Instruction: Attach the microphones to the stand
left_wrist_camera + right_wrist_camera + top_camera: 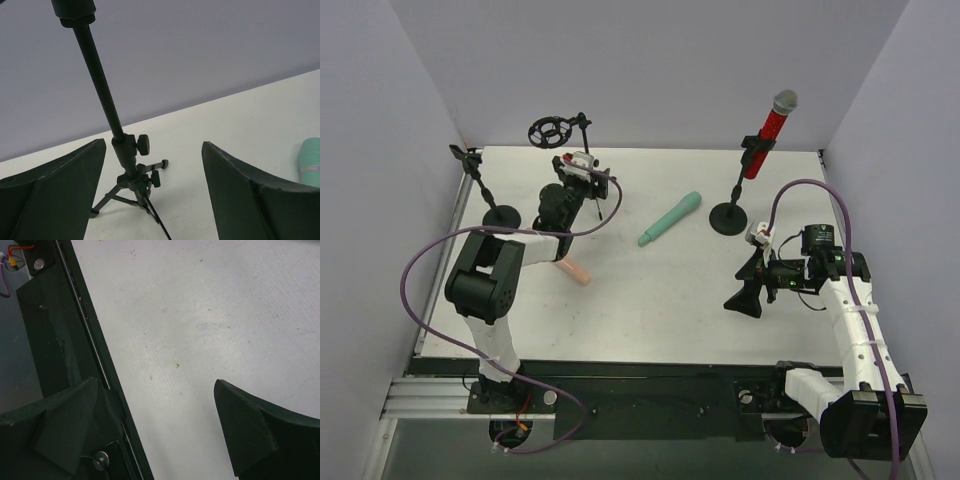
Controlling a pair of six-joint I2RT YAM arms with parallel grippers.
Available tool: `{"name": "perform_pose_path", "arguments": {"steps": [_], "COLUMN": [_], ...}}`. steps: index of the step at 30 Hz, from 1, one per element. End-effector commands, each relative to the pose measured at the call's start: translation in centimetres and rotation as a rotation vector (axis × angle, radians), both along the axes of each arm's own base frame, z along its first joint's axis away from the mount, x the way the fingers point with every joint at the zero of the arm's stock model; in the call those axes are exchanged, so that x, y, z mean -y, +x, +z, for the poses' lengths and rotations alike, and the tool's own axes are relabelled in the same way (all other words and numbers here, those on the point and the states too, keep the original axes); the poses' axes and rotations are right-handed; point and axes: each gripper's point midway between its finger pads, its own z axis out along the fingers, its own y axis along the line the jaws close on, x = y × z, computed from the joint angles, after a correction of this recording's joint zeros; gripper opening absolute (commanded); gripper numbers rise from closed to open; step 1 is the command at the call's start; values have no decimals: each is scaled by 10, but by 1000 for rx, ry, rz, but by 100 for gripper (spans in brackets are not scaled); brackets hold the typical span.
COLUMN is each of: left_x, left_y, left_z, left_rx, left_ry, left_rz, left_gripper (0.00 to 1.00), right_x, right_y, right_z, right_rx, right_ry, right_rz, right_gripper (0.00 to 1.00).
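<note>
The glittery red microphone [772,128] with a silver mesh head stands clipped in the right stand [728,218]. The mint-green microphone [670,218] lies flat mid-table; its end shows in the left wrist view [311,161]. The peach-pink microphone [576,272] lies beside my left forearm, mostly hidden. My left gripper [592,183] [154,145] is open and empty, facing the tripod stand [131,170] at the back. My right gripper [748,285] [155,382] is open and empty, above bare table near the front.
A round-base stand [500,214] with an empty clip stands at the back left. The tripod stand carries a ring mount [549,130]. Grey walls close in three sides. The black front rail [65,340] runs along the table's near edge.
</note>
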Motion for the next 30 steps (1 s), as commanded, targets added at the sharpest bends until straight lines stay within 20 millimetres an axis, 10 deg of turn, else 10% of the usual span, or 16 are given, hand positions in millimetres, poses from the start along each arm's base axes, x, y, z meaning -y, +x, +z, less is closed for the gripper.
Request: {"name": "perform_pose_path", "arguments": {"steps": [1,14,18,21,30], "left_x": [-17,-14,-13,-11,4], "left_y": [31,76,79,77,25], "left_z": [24,27,28,34,96], "left_rx": [91,107,109,122,215], "left_ry": [53,3,-12,-12,-27], "left_rz": [131,194,196,185,6], "left_gripper": [88,69,44,0,0], "right_x": [-4,-2,-1,-1,-1], "right_y": [-2,-1,-1,-1,-2], "right_z": [12,8,7,7,11], "right_rx": [29,7,7,10,30], "right_ry": [29,30,30,29,35], "right_rz": [44,43,43,42,39], "right_gripper": [95,96,96,96,96]}}
